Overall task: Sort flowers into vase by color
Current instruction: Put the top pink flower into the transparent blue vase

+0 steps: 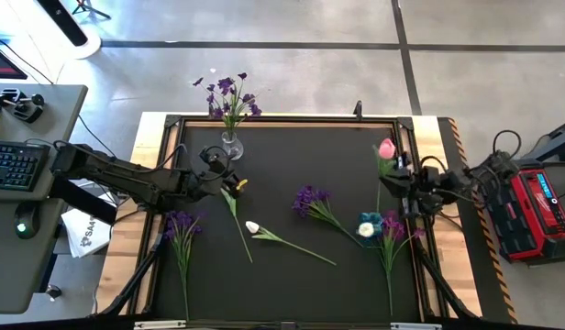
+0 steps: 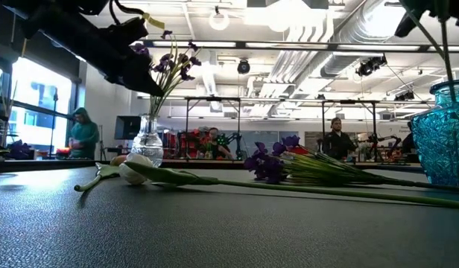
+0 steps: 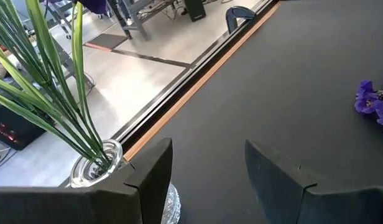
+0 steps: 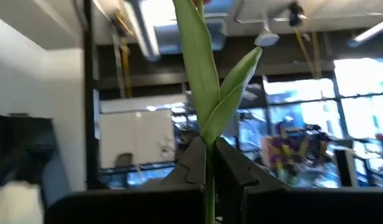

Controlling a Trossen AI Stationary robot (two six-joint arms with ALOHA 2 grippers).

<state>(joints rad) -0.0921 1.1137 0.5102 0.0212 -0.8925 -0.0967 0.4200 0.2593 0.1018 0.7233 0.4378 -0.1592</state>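
Pink tulip [image 1: 386,148] is sitting clamped in the right gripper [image 1: 399,172], stem pinched between its fingers, long axis running upright across the fingers, bud up. Blue vase [image 1: 368,228] is standing just beside that gripper, toward the table's near edge, so right arm is nearer. Left gripper [image 1: 218,174] is hanging released, empty, just beside the clear vase [image 1: 231,145] of purple sprays [image 1: 229,94].
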